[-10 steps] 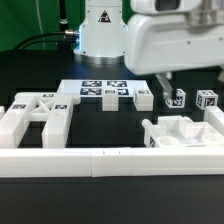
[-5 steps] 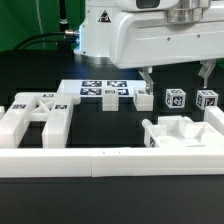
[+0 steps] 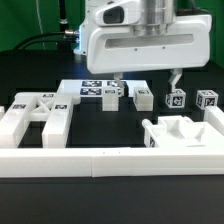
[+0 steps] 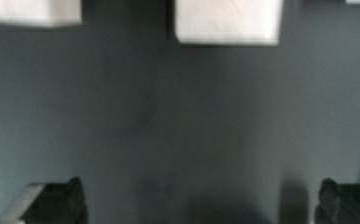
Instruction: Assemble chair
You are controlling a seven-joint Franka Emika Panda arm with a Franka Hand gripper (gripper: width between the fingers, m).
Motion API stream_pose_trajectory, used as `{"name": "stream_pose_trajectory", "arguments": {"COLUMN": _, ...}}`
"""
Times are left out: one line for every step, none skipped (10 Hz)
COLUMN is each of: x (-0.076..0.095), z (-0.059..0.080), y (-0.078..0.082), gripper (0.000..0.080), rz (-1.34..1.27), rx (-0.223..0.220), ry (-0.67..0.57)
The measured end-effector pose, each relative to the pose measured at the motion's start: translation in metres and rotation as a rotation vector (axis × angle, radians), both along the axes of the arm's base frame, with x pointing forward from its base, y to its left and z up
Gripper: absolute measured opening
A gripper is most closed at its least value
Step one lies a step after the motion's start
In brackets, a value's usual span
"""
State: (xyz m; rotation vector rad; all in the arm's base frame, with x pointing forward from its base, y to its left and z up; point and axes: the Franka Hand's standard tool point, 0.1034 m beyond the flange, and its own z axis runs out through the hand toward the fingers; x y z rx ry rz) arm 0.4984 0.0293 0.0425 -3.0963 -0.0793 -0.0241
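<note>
Gripper [image 3: 145,84] spread wide, holding nothing.
Hangs in the upper middle of the exterior view, pointing straight down, dark fingertips [image 3: 177,80] set far apart.

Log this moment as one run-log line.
gripper: open, empty, hovering | tagged white posts: loose, ungrasped | X-braced panel: exterior view's left | frame: exterior view's right

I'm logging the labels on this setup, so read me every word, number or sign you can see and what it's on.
No readable words, letters or numbers in either view.
Only signs: square black-and-white tag patterns on the marker board, the small posts, the X-braced panel and the frame. These are patterns, not text.
Wrist view: blurred, no writing visible.
</note>
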Motion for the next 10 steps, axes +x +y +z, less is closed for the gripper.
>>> {"name": "stream_pose_trajectory", "arguments": {"x": -0.001, "z": 0.0, "y": 0.001, "gripper": 0.0649, "rz": 0.001, "rx": 0.002, "ry": 0.02}}
{"name": "stream_pose_trajectory", "arguments": {"x": -0.001, "z": 0.0, "y": 0.002, "gripper": 0.0649, "rz": 0.003, "rx": 0.002, "ry": 0.019}}
{"name": "stream_pose_trajectory", "arguments": {"x": -0.004, "z": -0.001, "y": 0.003, "gripper": 0.0649, "rz": 0.005, "rx": 0.005, "ry": 0.052}}
{"name": "stream_pose_trajectory", "arguments": {"x": -0.01, "z": -0.002, "y": 0.005, "gripper": 0.0649, "rz": -0.008, "rx": 0.01, "ry": 0.128}}
{"name": "stream_pose_trajectory", "arguments": {"x": -0.017, "z": -0.005, "y": 0.008, "gripper": 0.0649, "rz": -0.053, "rx": 0.01, "ry": 0.221}}
{"name": "stream_pose_trajectory", "arguments": {"x": -0.022, "z": -0.007, "y": 0.01, "gripper": 0.0649, "rz": -0.069, "rx": 0.011, "ry": 0.295}}
{"name": "stream_pose_trajectory", "arguments": {"x": -0.026, "z": -0.007, "y": 0.012, "gripper": 0.0649, "rz": -0.065, "rx": 0.014, "ry": 0.37}}
{"name": "stream_pose_trajectory", "arguments": {"x": -0.025, "z": -0.007, "y": 0.013, "gripper": 0.0649, "rz": -0.061, "rx": 0.018, "ry": 0.432}}
{"name": "stream_pose_trajectory", "arguments": {"x": -0.027, "z": -0.008, "y": 0.014, "gripper": 0.0649, "rz": -0.057, "rx": 0.02, "ry": 0.493}}
{"name": "stream_pose_trajectory", "arguments": {"x": -0.029, "z": -0.008, "y": 0.015, "gripper": 0.0649, "rz": -0.053, "rx": 0.023, "ry": 0.568}}
